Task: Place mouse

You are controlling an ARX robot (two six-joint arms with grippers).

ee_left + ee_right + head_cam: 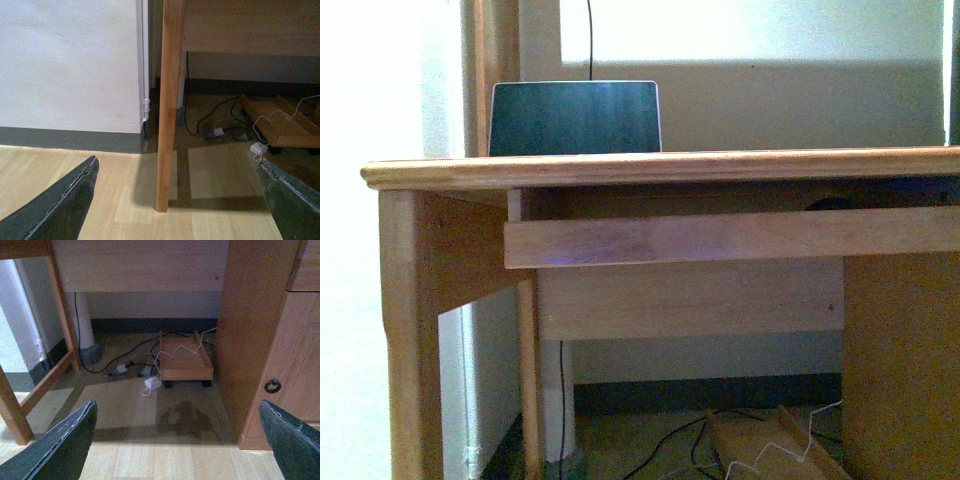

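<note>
Mouse [831, 204] is all but hidden from me: only the front view catches it, as a low dark dome peeking over the wooden rail [730, 238], in the shadowed slot under the surface [650, 168], toward the robot's right. I cannot tell what it rests on in there. Neither arm shows in that view. Neither wrist view shows the mouse, so I can only place it well above what both sets of jaws are looking at, which is the floor beneath the desk. The left jaws are released, spread wide. Between them I see pale plank floor and the desk leg [167, 100] standing on it, with white wall and dark skirting beyond. The right jaws are released and spread just as wide, framing the shaded floor under the desk, and nothing is gripped in either. The front view alone gives me the top of the surface, where a dark screen [574, 118] with a pale border stands upright at the back left, a thin cable rising behind it. The right wrist view alone shows the cabinet door [295, 365] with its ring pull [272, 385] on the desk's right side. It also gives the clearest look at the low wooden platform [185, 362] on the floor, with a white cord draped over it. Both wrist views show the small white adapter [152, 383] and the tangle of dark cables beside that platform.
</note>
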